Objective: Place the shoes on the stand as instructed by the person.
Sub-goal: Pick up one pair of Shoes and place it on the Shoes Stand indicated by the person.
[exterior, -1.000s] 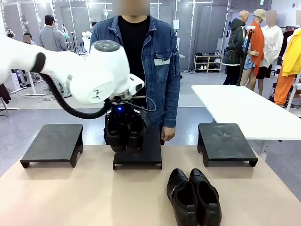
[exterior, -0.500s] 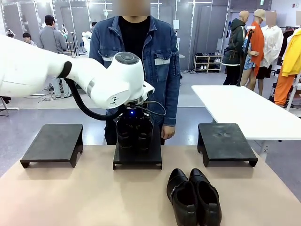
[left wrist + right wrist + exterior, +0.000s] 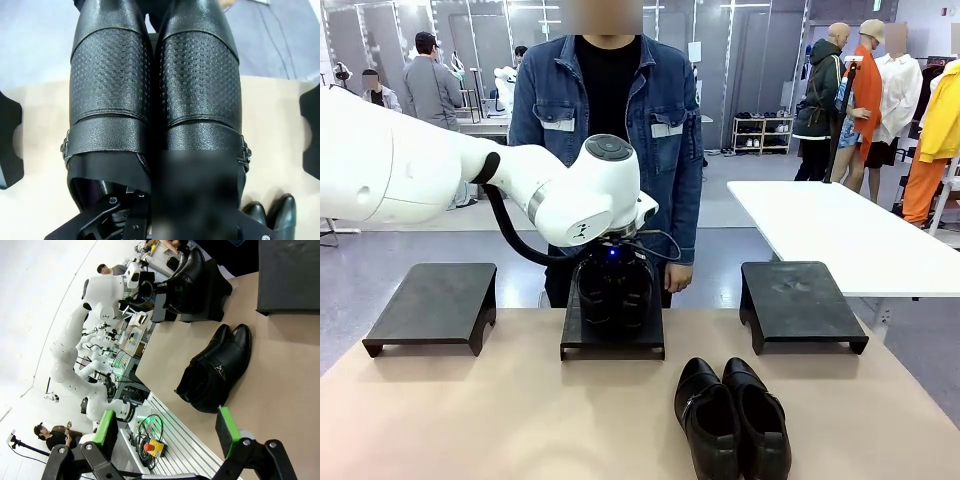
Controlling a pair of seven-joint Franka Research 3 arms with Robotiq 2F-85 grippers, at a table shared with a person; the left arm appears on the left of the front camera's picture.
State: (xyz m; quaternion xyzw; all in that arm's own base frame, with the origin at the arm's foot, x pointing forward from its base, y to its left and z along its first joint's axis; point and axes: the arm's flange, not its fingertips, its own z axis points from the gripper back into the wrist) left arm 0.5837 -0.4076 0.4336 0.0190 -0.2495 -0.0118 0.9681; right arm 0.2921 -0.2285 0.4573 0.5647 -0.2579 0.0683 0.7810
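Left jaws clamped tight on one pair of shoes (image 3: 612, 295), at the middle stand (image 3: 620, 348) by the surface's far edge; we cannot tell if the pair touches it. Right jaws wide apart, empty. Second pair (image 3: 732, 420) lies near the near edge, right of centre. We note the person (image 3: 610, 110) beyond the far edge.

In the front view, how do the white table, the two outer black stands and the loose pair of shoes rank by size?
Largest: white table.
Then left stand, right stand and loose pair of shoes: roughly alike; the shoes lie nearer the camera and are cropped, so unranked.
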